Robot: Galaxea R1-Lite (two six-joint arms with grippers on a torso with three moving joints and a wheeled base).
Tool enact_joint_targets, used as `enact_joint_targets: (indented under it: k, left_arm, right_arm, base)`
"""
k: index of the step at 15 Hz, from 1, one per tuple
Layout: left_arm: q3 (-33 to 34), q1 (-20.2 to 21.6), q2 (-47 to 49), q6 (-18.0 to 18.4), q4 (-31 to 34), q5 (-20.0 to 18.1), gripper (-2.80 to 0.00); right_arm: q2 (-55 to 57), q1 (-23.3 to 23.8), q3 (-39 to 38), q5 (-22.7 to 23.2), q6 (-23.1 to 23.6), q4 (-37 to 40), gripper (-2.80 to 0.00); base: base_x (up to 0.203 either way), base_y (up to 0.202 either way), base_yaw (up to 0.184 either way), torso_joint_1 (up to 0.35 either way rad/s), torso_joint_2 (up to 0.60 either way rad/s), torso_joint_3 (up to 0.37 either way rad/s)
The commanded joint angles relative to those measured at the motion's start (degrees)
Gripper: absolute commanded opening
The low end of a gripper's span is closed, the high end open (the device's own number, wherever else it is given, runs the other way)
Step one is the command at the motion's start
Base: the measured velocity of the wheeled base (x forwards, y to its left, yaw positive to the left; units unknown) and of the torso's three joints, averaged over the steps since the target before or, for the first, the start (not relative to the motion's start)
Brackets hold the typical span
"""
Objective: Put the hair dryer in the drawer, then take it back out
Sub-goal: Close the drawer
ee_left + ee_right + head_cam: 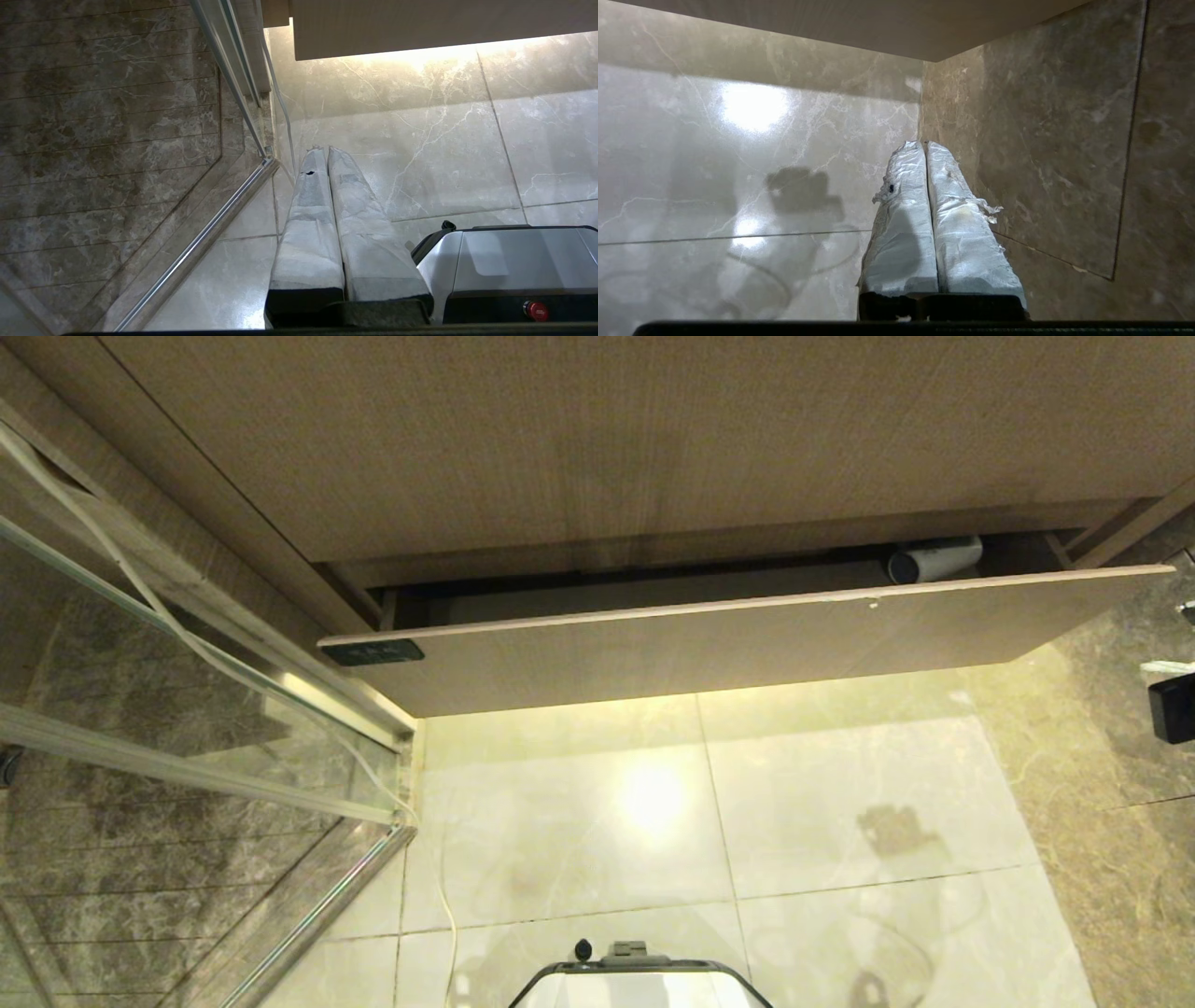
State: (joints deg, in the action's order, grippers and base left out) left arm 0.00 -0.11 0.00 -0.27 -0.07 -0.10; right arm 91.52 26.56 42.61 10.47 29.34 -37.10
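White cylindrical hair dryer (934, 561) lies inside the slightly open light-wood drawer (709, 639), at one o'clock. Both taped tools, left tool (323, 150) and right tool (923, 144), are pressed together, holding nothing, over glossy floor tiles (840, 803).

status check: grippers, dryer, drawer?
Left gripper shut, empty, parked over floor. Right gripper shut, empty, near the side wall. Hair dryer lying in drawer, which is slightly open. Nothing blocking.
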Motion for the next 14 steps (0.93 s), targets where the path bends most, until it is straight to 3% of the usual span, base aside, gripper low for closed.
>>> enact_joint_targets:
  k: [1,8,14]
  left_arm:
    - [0.0,0.0,0.0,0.0,0.0,0.0,-2.8]
    - [0.0,0.0,0.0,-0.1,0.0,0.0,-2.8]
    - [0.0,0.0,0.0,0.0,0.0,0.0,-2.8]
  right_arm:
    - [8.3,-0.6,4.7,0.1,0.1,-0.5,-2.8]
    - [24.3,-4.6,21.2,0.2,0.1,-7.4,-2.8]
    - [26.4,-5.3,23.5,2.7,-0.3,-18.2,-2.8]
  base:
    - [0.0,0.0,0.0,0.0,0.0,0.0]
    - [0.0,0.0,0.0,0.0,0.0,0.0]
    - [0.0,0.0,0.0,0.0,0.0,0.0]
